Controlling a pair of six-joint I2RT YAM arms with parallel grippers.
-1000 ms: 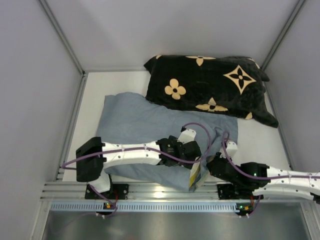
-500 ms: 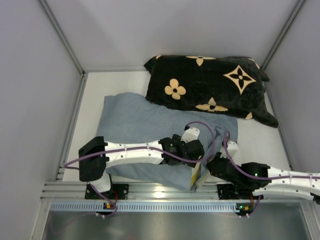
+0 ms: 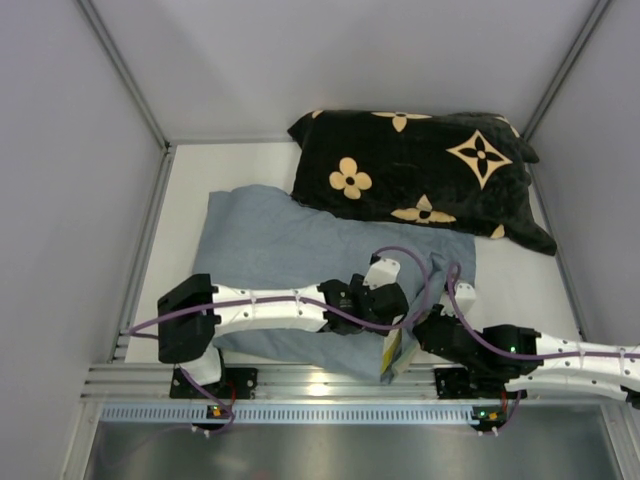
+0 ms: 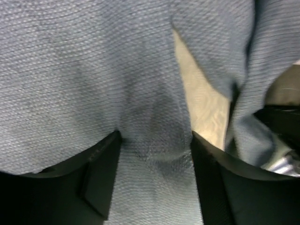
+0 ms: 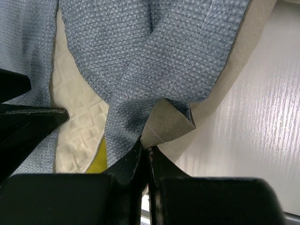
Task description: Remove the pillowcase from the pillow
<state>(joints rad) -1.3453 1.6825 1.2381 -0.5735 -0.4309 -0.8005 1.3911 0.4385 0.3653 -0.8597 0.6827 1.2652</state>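
The pillowcase (image 3: 280, 245) lies grey-blue face up on the white table, with the pillow inside it. The cream pillow (image 3: 390, 352) and its yellow-green edge show at the case's near right opening. It also shows in the left wrist view (image 4: 201, 105) and in the right wrist view (image 5: 79, 126). My left gripper (image 3: 390, 305) is open and presses down on the pillowcase (image 4: 93, 70), with a bulge of fabric between its jaws (image 4: 154, 136). My right gripper (image 3: 428, 322) is shut on the pillowcase's folded edge (image 5: 168, 122), right at its fingertips (image 5: 147, 149).
A black cushion with tan flower motifs (image 3: 420, 170) lies at the back right, overlapping the pillowcase's far edge. Grey walls close in the left, right and back. A metal rail (image 3: 300, 380) runs along the near edge. Bare white table (image 5: 262, 117) lies right of the right gripper.
My left gripper has moved a little to the right, towards the case's opening. The right gripper has kept its hold and barely moved.
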